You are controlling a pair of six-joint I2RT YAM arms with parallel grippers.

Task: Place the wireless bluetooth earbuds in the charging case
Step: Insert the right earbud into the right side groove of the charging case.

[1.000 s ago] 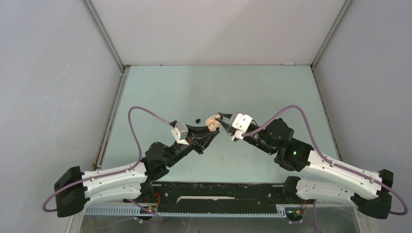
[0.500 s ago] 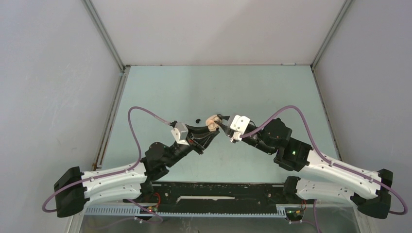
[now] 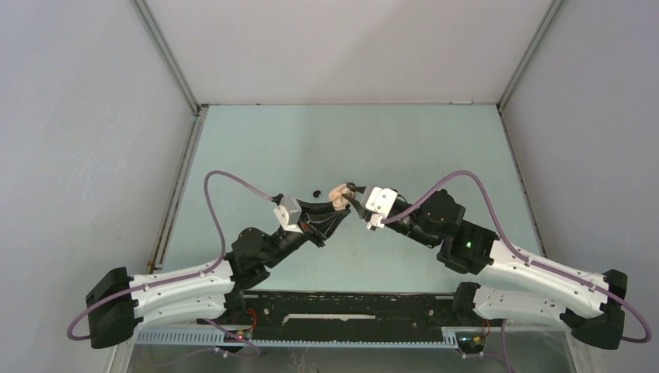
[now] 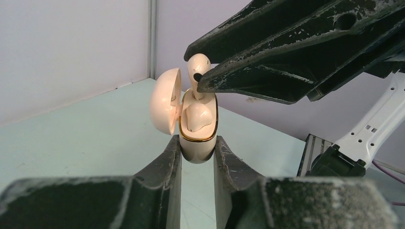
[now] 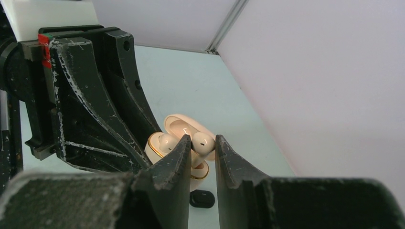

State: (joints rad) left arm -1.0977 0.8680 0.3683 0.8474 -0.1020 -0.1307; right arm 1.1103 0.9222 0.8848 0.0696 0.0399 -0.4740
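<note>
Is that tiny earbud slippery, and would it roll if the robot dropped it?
Probably slippery: the earbud looks smooth, glossy and rounded where the right gripper pinches it. It is tiny, so likely very light. Its rounded shape would probably roll if it missed the charging case.

A: What stays unclear from above?
B: The charging case [image 3: 339,194] is a pale blob between the left gripper [image 3: 339,203] and the right gripper [image 3: 353,192]; its lid and contents are too small to tell. The dark speck [image 3: 317,191] beside it has no readable shape.
A: And the wrist views?
B: From the left wrist, the case's bottom is hidden between blurred near fingers [image 4: 157,191], and the right gripper runs off the top and right edges, covering part of the earbud [image 4: 196,62]. From the right wrist, the speck is partly hidden behind the fingers [image 5: 167,191], and the left gripper covers the case's left side
</note>
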